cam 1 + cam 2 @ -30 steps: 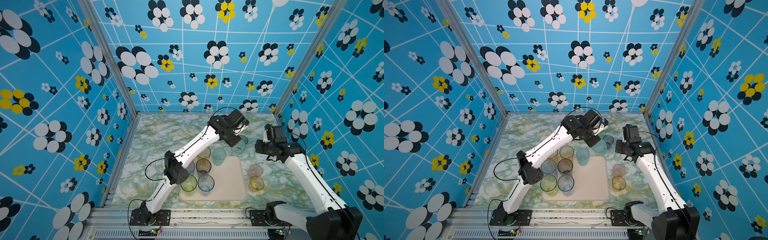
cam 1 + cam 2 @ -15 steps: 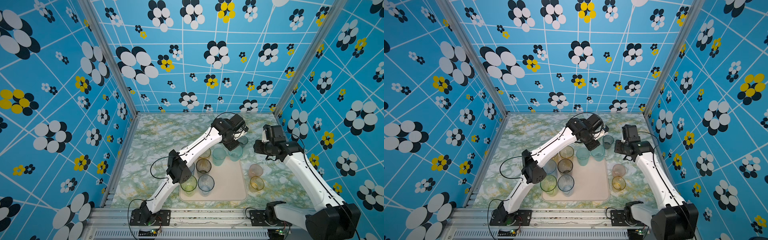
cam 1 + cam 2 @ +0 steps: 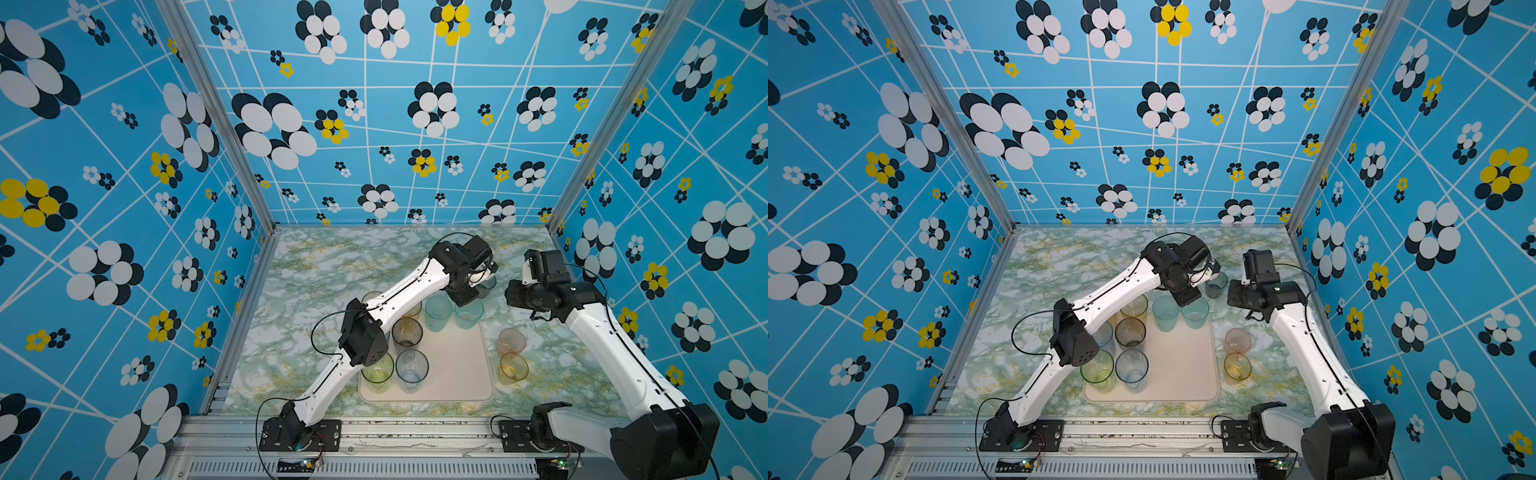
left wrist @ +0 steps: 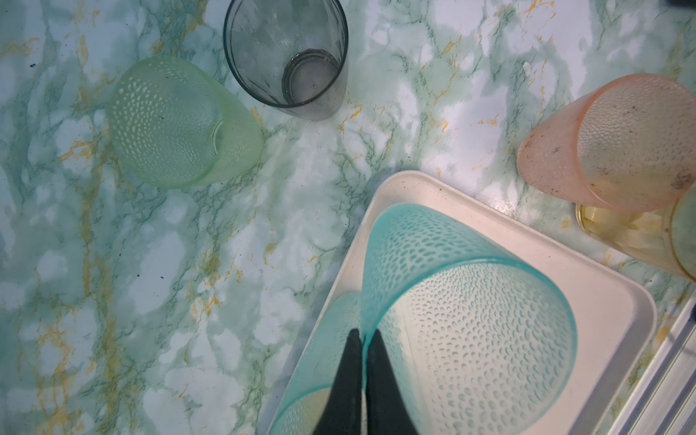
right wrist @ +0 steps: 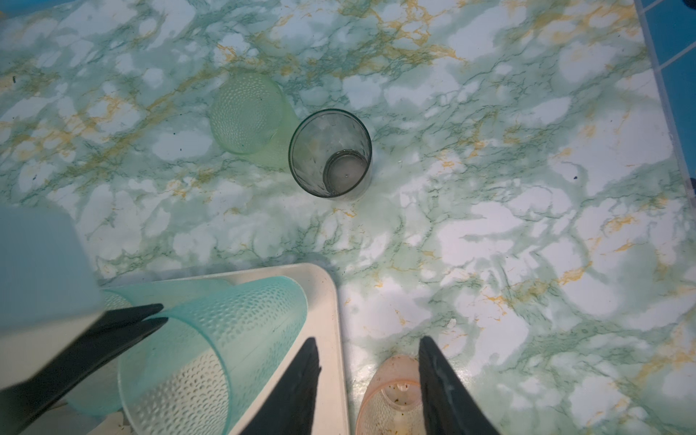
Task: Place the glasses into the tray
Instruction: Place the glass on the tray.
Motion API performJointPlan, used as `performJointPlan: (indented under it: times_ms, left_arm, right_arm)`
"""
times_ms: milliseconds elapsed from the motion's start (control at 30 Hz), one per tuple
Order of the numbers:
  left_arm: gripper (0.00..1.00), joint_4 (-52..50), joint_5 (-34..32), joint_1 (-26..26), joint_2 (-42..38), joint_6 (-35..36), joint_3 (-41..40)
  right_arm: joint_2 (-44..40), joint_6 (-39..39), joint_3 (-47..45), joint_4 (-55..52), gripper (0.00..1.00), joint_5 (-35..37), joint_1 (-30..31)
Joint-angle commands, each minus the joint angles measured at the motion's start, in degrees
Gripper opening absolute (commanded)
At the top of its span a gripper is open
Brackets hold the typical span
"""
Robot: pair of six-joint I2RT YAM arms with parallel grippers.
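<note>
Second teal glass [image 4: 470,301] moved into tray [image 4: 602,301], pinched by left end effector [image 4: 363,339]; right end effector [image 5: 368,341] half-open.

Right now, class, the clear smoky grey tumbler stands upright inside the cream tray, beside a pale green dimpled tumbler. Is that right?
Not quite. The clear smoky grey tumbler stands upright on the marble tabletop, outside the cream tray, beside the pale green dimpled tumbler. The right wrist view shows it.
</note>
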Motion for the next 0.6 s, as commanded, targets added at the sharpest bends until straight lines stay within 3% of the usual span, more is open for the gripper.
performJointPlan:
  times_ms: [0,433,567]
  left_arm:
    - [0.0,0.5,-0.4,-0.5,2.0,1.7,0.9]
    - [0.0,0.4,-0.8,-0.7,3.7,2.7,1.5]
    - [0.08,1.3,-1.1,-0.7,3.7,2.5,1.5]
  right_arm:
    - [0.6,0.3,0.1,0.2,0.46,-1.1,-0.3]
    - [1.4,0.1,-0.4,0.8,0.46,-1.8,-0.3]
    - [1.3,0.0,-0.5,0.9,0.46,-2.0,-0.3]
